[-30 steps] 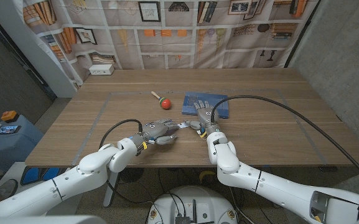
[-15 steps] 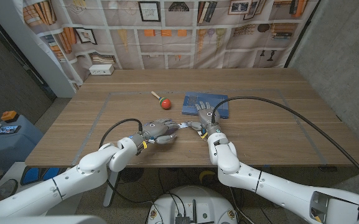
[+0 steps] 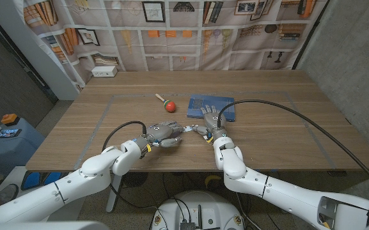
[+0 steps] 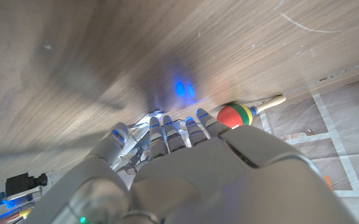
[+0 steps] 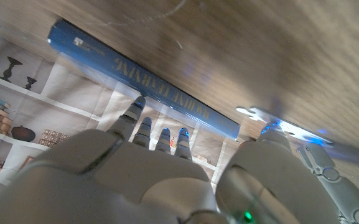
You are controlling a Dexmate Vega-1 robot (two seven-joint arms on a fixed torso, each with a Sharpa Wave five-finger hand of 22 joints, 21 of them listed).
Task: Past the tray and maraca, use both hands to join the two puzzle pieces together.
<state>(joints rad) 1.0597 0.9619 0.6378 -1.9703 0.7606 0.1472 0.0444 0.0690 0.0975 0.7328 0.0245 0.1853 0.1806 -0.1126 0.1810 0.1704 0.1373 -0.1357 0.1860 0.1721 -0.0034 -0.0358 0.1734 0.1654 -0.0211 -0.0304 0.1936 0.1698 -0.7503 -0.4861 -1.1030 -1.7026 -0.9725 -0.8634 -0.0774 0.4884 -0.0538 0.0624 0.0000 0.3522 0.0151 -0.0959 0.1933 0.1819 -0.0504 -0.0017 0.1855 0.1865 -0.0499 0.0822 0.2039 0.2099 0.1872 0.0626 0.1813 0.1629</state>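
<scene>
Wooden tabletop (image 3: 267,137) carries, toward the far side, a red-headed maraca with a pale wooden handle (image 3: 166,103) and a flat blue rectangular tray (image 3: 226,105). The maraca's long axis runs diagonally, handle toward the far left, head toward the near right; it lies just left of the tray, apart from it. Both sit just beyond the hands. A white box (image 3: 104,71) rests at the far left edge of the tabletop, well clear. Left hand (image 3: 164,134) and right hand (image 3: 213,123) meet near the middle of the tabletop, nearer the robot than the tray, fingertips close together. Between them a small pale puzzle piece (image 3: 187,129) shows, thin and flat, long axis roughly left-right across the gap. Left hand is open beside it, fingers extended. Right hand's fingers reach toward the tray; in the right wrist view its thumb meets a pale piece (image 5: 272,119), but the hand is open and does not hold that piece.
</scene>
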